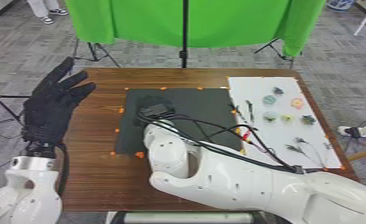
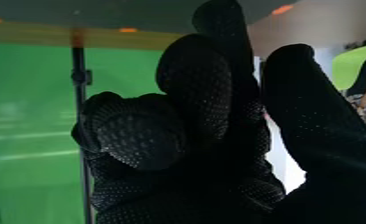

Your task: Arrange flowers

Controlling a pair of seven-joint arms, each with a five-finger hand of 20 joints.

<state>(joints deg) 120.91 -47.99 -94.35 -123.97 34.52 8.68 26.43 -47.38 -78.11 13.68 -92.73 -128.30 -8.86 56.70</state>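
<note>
In the head view my left hand (image 1: 50, 107) is raised at the table's left edge, open, its fingers straight. My right hand (image 1: 155, 106) is over the upper left of the black sheet (image 1: 197, 97). Seen from the right wrist, my right hand (image 2: 290, 90) is nearly closed: a finger and the thumb extend apart, other fingers bend, and I see nothing between them. On the white sheet (image 1: 250, 85) lie several small flowers, among them a blue one (image 1: 278, 90), an orange one (image 1: 297, 103) and a yellow one (image 1: 287, 118). Thin sprigs (image 1: 295, 148) are nearer the front.
Two slim dark items (image 1: 250, 107) lie at the white sheet's left edge. Cables run along my right arm across both sheets. Orange tape pieces (image 1: 139, 154) mark the black sheet's border. The brown table (image 1: 99, 185) has a green backdrop that stands behind it.
</note>
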